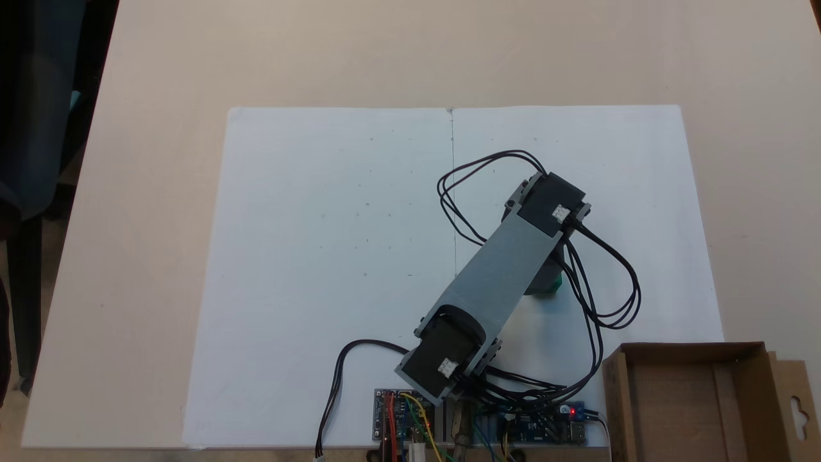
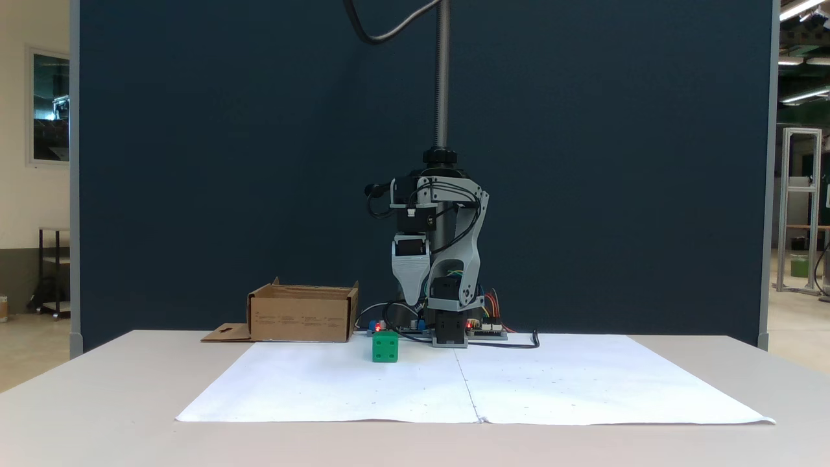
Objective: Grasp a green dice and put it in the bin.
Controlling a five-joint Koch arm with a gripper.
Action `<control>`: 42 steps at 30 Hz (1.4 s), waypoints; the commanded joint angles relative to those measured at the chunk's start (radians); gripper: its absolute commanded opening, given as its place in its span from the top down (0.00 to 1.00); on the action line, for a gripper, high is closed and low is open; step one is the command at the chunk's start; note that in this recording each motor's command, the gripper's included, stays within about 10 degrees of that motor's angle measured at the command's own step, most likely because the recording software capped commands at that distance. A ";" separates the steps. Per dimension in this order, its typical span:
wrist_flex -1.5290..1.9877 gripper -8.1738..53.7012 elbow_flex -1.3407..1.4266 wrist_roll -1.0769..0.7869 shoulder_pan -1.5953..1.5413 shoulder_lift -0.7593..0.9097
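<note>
Nearest the camera in a fixed view lies the bare beige table [image 2: 97,402], and on it a large white sheet [image 2: 551,389] with a crease down its middle. The green dice [image 2: 385,347] stands on the far part of that sheet, left of the crease, showing a face with four pips. Behind and left of the dice, off the sheet's corner, sits the bin [image 2: 301,316], an open brown box with one flap lying flat on the table beside it. Right of the bin and behind the dice stands the arm [image 2: 454,259], folded high, with its gripper [image 2: 412,299] pointing down above and slightly right of the dice, clear of it. Only one grey tapered jaw shows, so I cannot tell whether it is spread or closed. Circuit boards [image 2: 486,332] with lit red lamps and coloured wires sit at the arm's foot. Behind everything rises a dark blue partition [image 2: 616,162], with a lit room past its edges.

From above, the arm's grey link [image 1: 497,273] covers most of the dice, leaving a green sliver [image 1: 553,289]; the bin [image 1: 744,353] is cut off at the lower edge.
</note>
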 commanded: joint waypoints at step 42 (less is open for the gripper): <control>-0.367 0.14 0.187 0.040 0.103 0.012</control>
